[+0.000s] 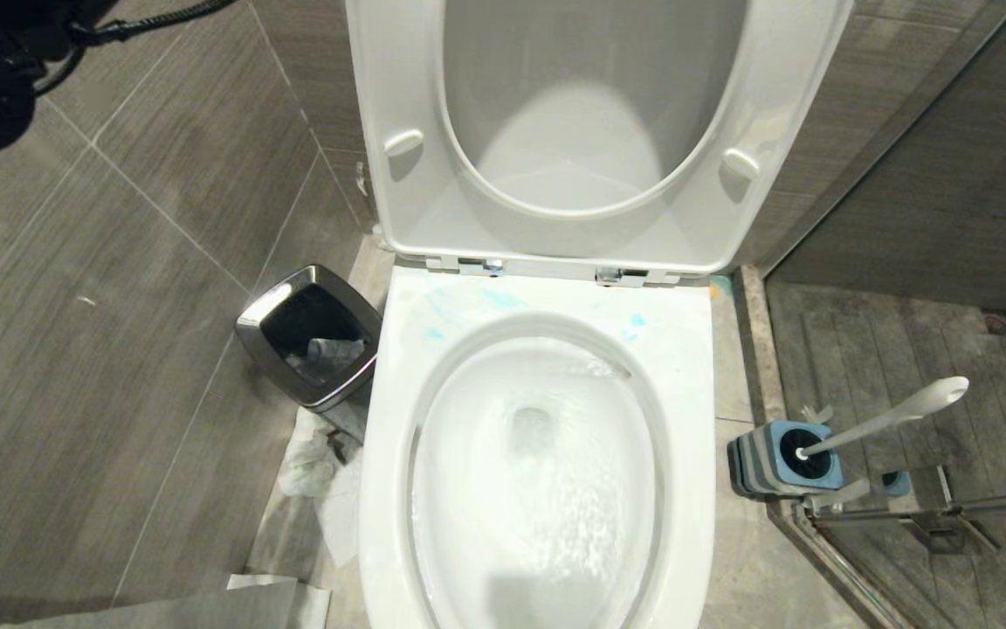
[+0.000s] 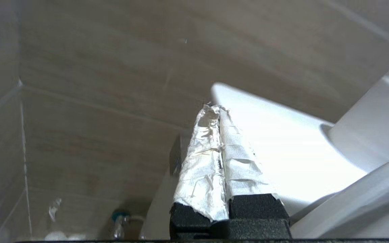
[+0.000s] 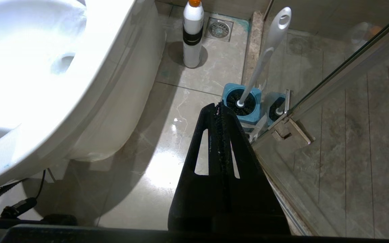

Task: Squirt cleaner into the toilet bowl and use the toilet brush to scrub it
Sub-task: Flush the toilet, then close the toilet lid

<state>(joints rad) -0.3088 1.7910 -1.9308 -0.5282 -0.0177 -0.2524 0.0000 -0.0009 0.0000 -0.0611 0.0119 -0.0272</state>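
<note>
Grey-tiled bathroom floor (image 1: 119, 349): we judged the job nearly done, with cleaner (image 1: 477, 301) only as blue smears on the toilet bowl (image 1: 538, 472) rim, water swirling, toilet brush (image 1: 883, 419) back in its holder (image 1: 787, 459), and left claw (image 2: 218, 135) and right claw (image 3: 218, 111) both closed, empty.

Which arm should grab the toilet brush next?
Right, probably. The right gripper, shut and empty, sits well back from the toilet brush standing in its holder. The left gripper is shut, up by the wall on the other side.
</note>
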